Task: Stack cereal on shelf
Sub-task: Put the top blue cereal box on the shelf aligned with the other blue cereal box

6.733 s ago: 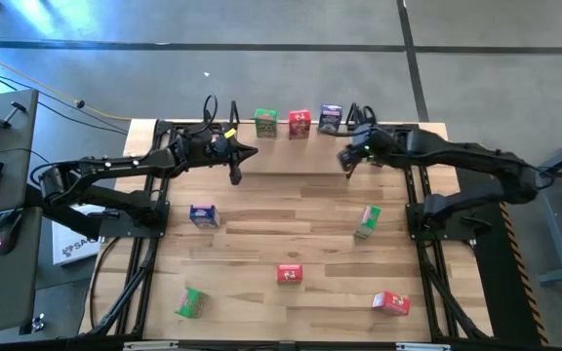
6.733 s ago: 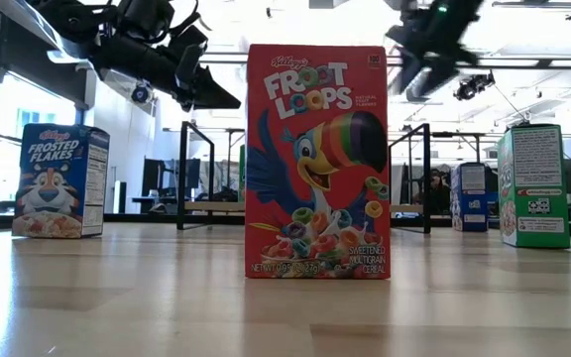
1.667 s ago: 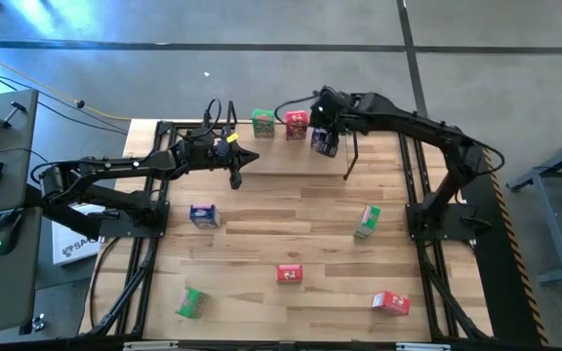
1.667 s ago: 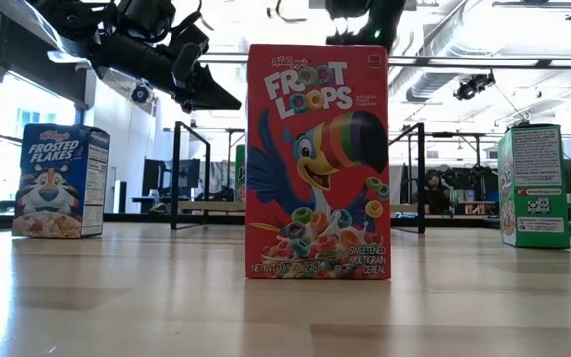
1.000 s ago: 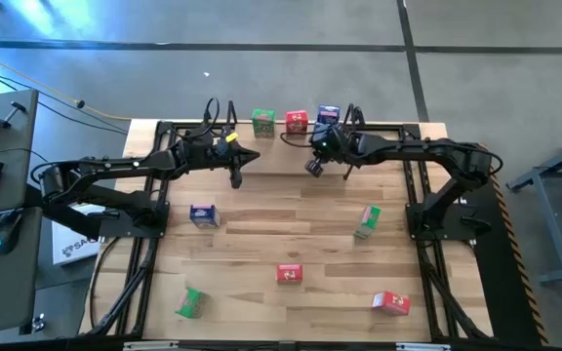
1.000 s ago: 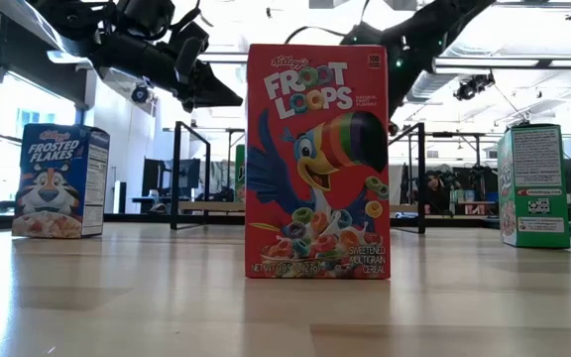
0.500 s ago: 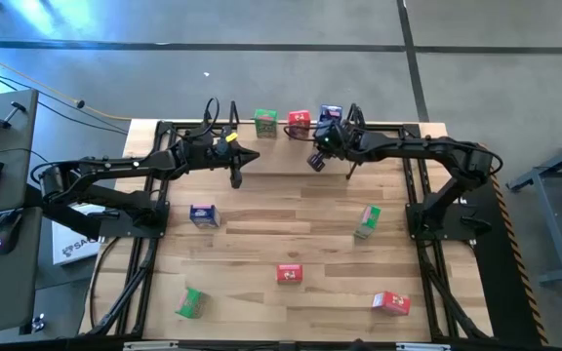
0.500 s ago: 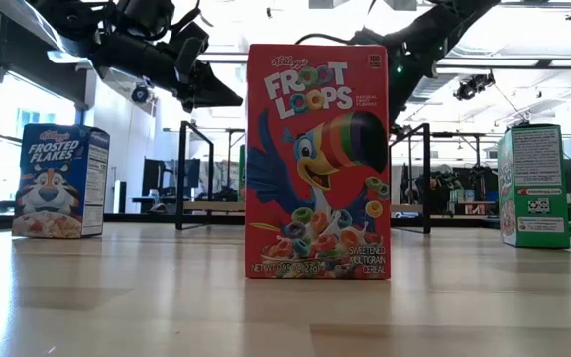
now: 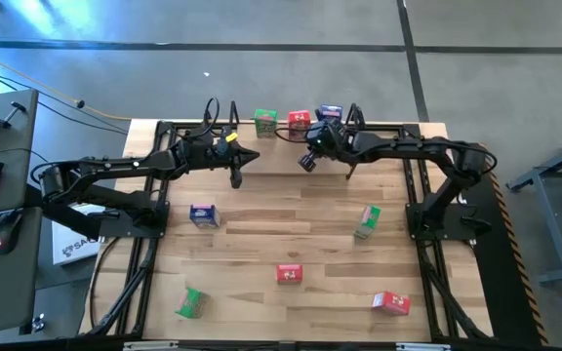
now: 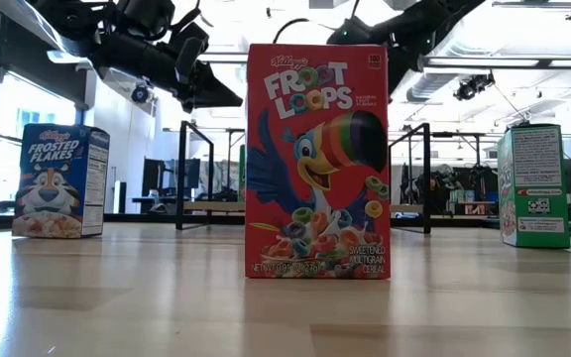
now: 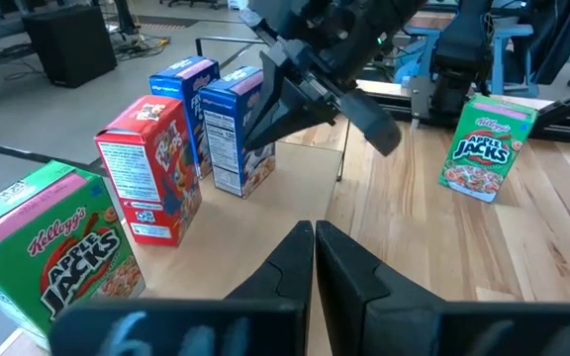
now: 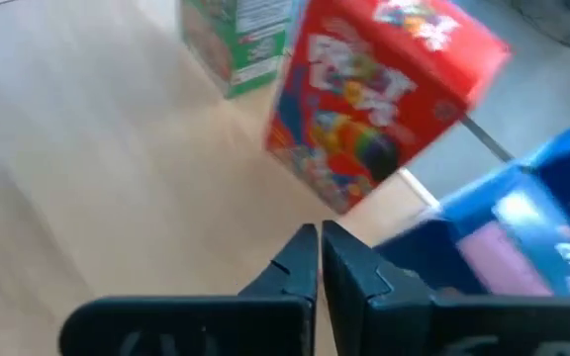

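Note:
Several cereal boxes stand in a row on the shelf at the table's far edge: a green one, a red one and blue ones. My right gripper is shut and holds nothing. It hovers over the shelf just in front of the red box and a blue box. My left gripper, also shut and holding nothing, hangs over the shelf's left end and faces the row. Loose boxes stand on the table: blue, green and red.
Two more boxes, green and red, lie near the table's front edge. The shelf's thin black uprights stand beside both grippers. In the low view the red box fills the middle, with bare wood around it.
My right gripper has drifted a little toward the table's left edge, staying just in front of the boxes on the shelf. A blue box from the table is now on the shelf; every other box has kept its place.

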You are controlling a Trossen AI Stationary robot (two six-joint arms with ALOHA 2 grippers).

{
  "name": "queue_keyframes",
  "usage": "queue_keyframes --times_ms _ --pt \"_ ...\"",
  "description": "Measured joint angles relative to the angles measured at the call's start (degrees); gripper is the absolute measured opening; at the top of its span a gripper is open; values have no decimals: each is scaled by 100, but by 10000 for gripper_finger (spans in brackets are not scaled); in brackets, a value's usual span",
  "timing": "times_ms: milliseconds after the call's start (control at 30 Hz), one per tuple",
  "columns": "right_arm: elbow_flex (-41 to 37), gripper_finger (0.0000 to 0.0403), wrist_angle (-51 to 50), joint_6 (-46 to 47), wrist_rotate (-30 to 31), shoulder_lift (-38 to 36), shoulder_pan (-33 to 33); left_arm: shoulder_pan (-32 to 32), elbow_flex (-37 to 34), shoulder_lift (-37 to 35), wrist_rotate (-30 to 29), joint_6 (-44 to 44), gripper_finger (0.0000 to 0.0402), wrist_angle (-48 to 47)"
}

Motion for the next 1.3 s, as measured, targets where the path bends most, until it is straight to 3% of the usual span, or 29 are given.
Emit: queue_keyframes --times_ms 467,800,1067,1300 --pt "7 2 -358 101 352 18 -194 2 0 0 -7 -29 7 -103" --pt "33 2 -1165 -54 -399 -412 -207 2 0 0 -9 -29 7 -141" --pt "31 2 -1171 69 176 -209 -370 -3 0 0 -9 -29 7 -142" --pt "31 2 -1179 124 250 -209 -523 -12 0 0 -9 -29 7 -160"
